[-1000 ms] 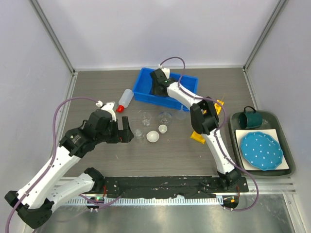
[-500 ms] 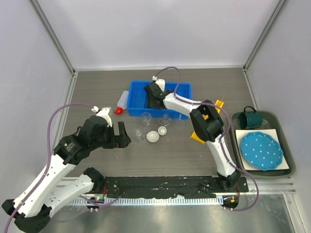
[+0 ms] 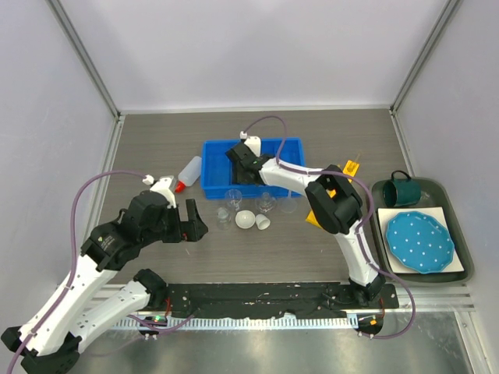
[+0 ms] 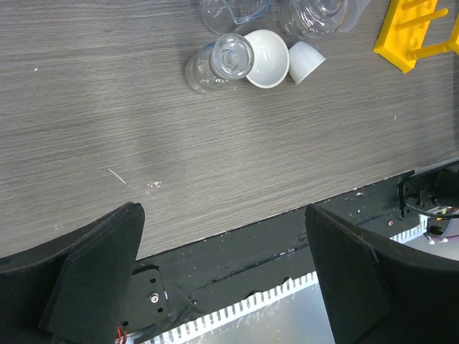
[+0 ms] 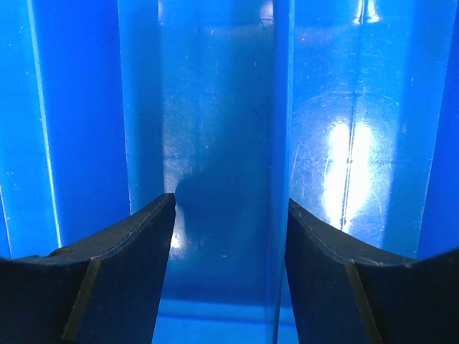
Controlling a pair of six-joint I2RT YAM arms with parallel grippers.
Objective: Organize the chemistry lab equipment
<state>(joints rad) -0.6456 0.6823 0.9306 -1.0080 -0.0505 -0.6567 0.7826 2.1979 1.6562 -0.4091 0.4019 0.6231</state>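
With 12 o'clock at the far wall in the top view: blue bin (image 3: pixel 217 168) close to table centre, right gripper (image 3: pixel 242 171) dipping into it from the 3 o'clock side. Fingers (image 5: pixel 115 279) part-way apart in the wrist view, a band of blue plastic filling the gap; cannot tell whether pinching it or only straddling it. Squeeze bottle (image 3: pixel 188 171) lying just beside the bin at 9 o'clock, red cap pointing to 7 o'clock. Small glass beakers (image 3: pixel 232 196) standing in a row at 6 o'clock of the bin, near its front wall. Two white dishes (image 3: pixel 245 220) just nearer, side by side, one bowl-up, the other tipped on its side. Yellow rack (image 3: pixel 352 167) at 3 o'clock of the glassware, largely hidden behind the right arm. Left gripper (image 3: pixel 195 220) hovering at 8 o'clock of the dishes, jaws wide, nothing between them. Teal mug (image 3: pixel 401 189) and dotted plate (image 3: pixel 419 240) on a dark tray (image 3: pixel 380 230) far out at 3 o'clock.
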